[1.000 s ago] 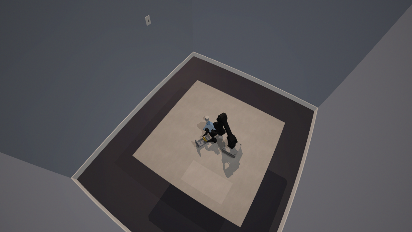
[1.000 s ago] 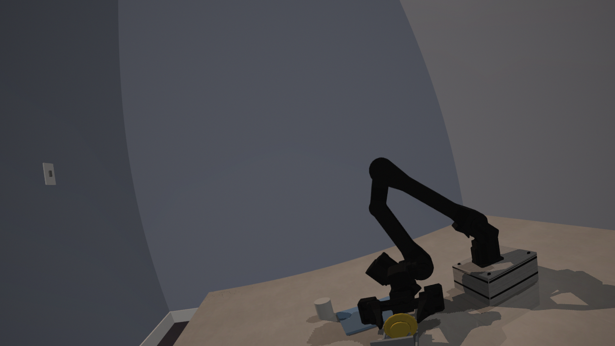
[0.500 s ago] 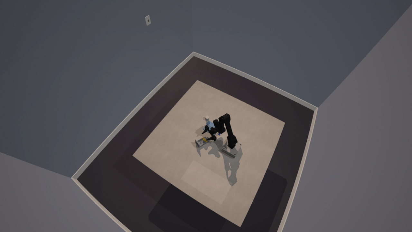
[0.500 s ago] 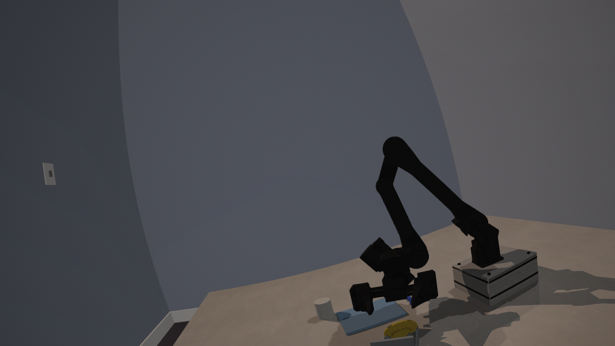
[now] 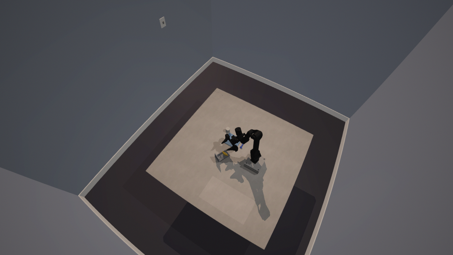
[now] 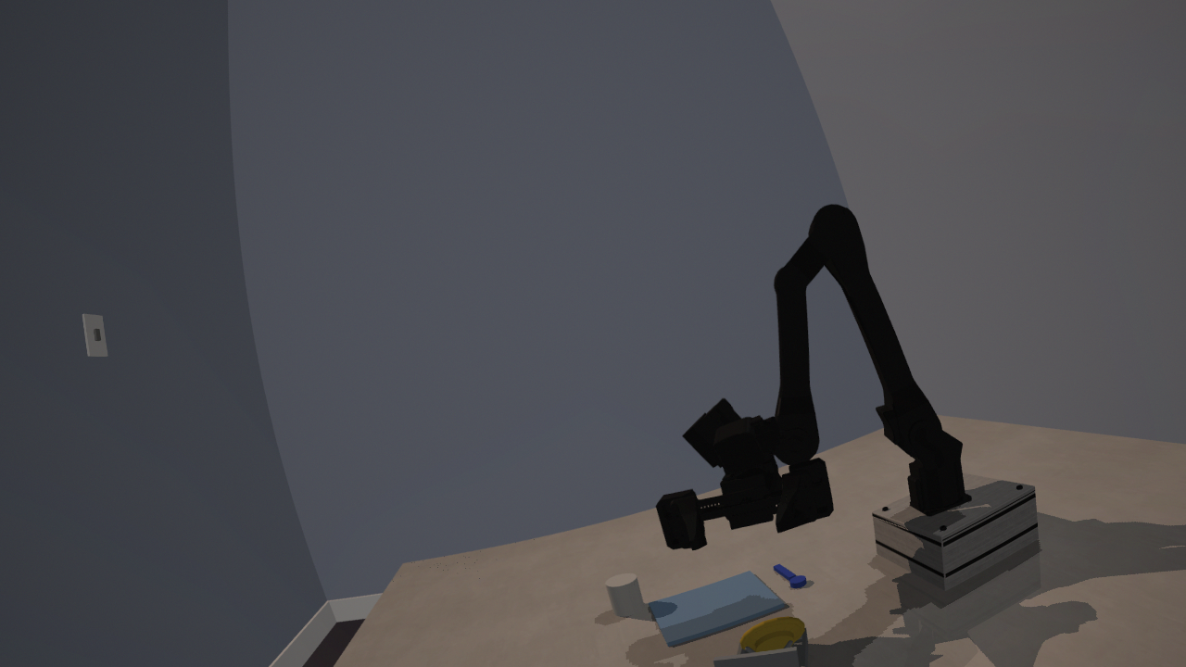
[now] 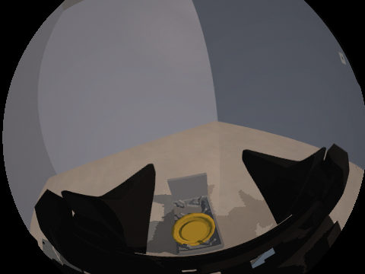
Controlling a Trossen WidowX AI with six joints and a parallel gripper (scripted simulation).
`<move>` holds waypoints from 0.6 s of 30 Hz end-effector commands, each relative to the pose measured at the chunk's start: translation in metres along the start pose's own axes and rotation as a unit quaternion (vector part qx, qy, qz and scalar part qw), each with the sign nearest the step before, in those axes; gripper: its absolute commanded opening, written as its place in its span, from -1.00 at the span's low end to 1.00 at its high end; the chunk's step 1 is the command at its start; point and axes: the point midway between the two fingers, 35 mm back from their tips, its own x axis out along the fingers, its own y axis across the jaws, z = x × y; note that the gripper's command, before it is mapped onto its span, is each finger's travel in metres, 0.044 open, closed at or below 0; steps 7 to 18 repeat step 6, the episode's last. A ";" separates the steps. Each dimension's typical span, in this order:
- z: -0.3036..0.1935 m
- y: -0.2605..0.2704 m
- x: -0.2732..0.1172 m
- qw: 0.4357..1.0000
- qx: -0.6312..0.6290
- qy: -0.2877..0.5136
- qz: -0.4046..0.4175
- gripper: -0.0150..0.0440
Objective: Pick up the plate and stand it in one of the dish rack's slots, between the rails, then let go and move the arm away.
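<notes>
The yellow plate [image 5: 224, 153] [image 6: 773, 634] [image 7: 194, 229] rests in the grey dish rack [image 5: 217, 157] [image 6: 756, 659] [image 7: 188, 185], toward the end nearer the arm. It looks tilted well back rather than upright. Its lower edge is hidden in the exterior view, and I cannot tell which slot it is in. My gripper [image 5: 224, 146] [image 6: 738, 537] [image 7: 200, 162] is open and empty, raised above the table and clear of the plate and the rack. In the wrist view the plate and rack show low between the spread fingers.
A blue flat slab [image 6: 717, 608] lies beside the rack. A white cylinder [image 5: 227, 130] [image 6: 624, 595] stands past its far end. A small blue spoon-like thing [image 5: 241, 146] [image 6: 790, 576] lies on the arm's side of the slab. The arm's base box [image 6: 987, 539] stands to the right.
</notes>
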 end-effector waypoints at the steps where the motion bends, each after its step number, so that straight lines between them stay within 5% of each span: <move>1: 0.003 -0.019 0.003 0.999 0.036 0.025 -0.031 0.86; 18: 0.002 -0.043 0.006 0.990 0.095 0.067 -0.076 0.86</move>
